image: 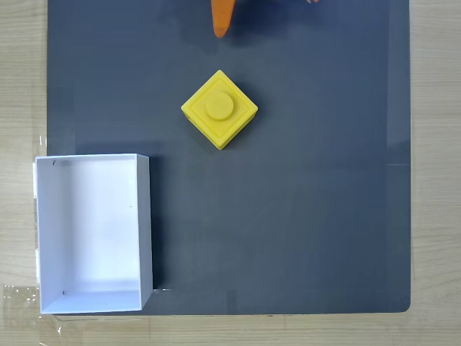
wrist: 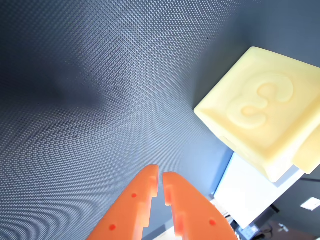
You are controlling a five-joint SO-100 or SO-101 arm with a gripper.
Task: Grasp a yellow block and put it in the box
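The yellow block (image: 219,109) sits turned like a diamond on the dark mat, its round stud facing up. In the fixed view the orange gripper (image: 221,29) pokes in from the top edge, just above the block and apart from it. The wrist view has both orange fingers at the bottom, and the gripper (wrist: 160,176) is shut on nothing, tips nearly touching. The block (wrist: 262,122) lies to the upper right of the tips there, with a raised "3" on the face toward the camera. The white box (image: 86,231) stands open-topped at the lower left of the mat, and a piece of the box (wrist: 245,192) shows behind the block.
A dark grey textured mat (image: 310,216) covers most of the light wooden table (image: 436,173). The box overhangs the mat's left edge. Clear tape (image: 18,299) lies by the box's lower left corner. Bare mat stretches to the right of the block and the box.
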